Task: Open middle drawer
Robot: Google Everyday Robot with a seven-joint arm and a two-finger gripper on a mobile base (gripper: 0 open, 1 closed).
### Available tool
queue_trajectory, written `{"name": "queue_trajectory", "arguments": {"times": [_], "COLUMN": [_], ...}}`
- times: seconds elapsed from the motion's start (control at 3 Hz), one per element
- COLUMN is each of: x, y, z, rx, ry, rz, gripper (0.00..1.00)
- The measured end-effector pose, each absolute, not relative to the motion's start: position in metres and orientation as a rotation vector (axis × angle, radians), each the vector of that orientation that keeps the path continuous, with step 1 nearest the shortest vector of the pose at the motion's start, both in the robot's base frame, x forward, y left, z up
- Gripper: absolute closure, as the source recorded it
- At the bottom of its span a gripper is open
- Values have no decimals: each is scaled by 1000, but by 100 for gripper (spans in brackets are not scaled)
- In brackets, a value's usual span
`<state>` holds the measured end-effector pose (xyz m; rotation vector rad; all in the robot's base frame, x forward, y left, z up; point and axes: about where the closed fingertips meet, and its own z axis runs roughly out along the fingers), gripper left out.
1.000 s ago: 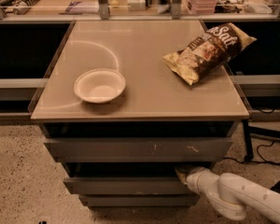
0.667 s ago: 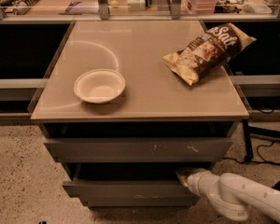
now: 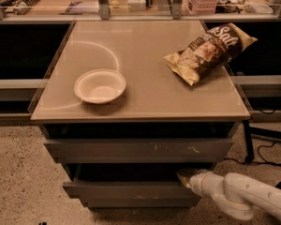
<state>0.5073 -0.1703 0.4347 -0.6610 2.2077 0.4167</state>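
The pincer (image 3: 183, 177), at the middle drawer's (image 3: 131, 190) right end, is partly hidden.

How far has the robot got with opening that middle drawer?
Done: the gripper sits at the top edge of the middle drawer, near its right end. In hand: the drawer looks a little way out, its front standing forward of the bottom front, with a dark gap above it. Left: most of the pull, since the drawer's inside is not yet in view.

The middle drawer (image 3: 126, 190) has a plain grey, handleless front; it seems pulled out a little, level, with a dark gap above it; the claw (image 3: 183, 177) is at its upper right edge.
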Motion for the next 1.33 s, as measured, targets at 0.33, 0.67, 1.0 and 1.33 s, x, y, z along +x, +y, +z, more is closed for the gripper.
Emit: {"name": "queue_trajectory", "arguments": {"times": [0.33,0.67,1.0,1.33], "x": [502,502,499,485], "y": [-171,-171,-168,-160], "z": [427,431,430,430], "rx": [-766,-766,-782,-791], "ry": [2204,2204,2209,2208], "rz": [488,488,504,573], "gripper": [100,100,100,100]}}
